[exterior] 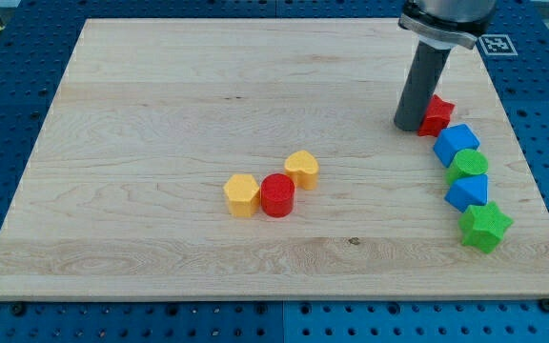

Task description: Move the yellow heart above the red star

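- Near the view's top right, my tip (409, 125) rests on the board (160, 86), touching or just beside the left edge of the red star (437, 115). I cannot tell which, since the rod hides part of the star.
- No jaws exist on this rod, so nothing is clamped; it can only shove.
- Yellow heart (302, 169) lies mid-board, well apart from the star, touching or just beside the red cylinder (277, 195), with a yellow hexagon (242, 194) on that one's left.
- Below the star runs a tight column along the right edge: blue block (456, 144), green cylinder (468, 166), second blue block (468, 191), green star (485, 227).
- Judgement: the heart looks untouched, and the tip sits far from it. A push from the heart's lower left would send it up and right toward the bare wood above the star.
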You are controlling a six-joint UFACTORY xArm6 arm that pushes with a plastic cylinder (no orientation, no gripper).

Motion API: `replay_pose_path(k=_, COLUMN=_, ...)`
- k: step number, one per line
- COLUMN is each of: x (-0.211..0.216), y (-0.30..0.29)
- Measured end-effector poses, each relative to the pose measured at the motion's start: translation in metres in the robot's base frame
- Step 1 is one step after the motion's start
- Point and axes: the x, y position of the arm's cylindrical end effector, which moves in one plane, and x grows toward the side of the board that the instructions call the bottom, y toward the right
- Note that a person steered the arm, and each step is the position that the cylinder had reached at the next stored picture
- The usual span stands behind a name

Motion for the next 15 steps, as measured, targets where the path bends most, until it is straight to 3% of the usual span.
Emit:
replay_pose_path(k=2, x=0.017, y=-0.002)
replay_pose_path(k=5, x=0.031, y=-0.227)
replay_pose_path(k=6, x=0.07, y=-0.241)
replay_pose_path(k=8, x=0.085, y=-0.233)
replay_pose_path(k=12, x=0.102, y=-0.127)
replay_pose_path(k=15, x=0.101, y=-0.175)
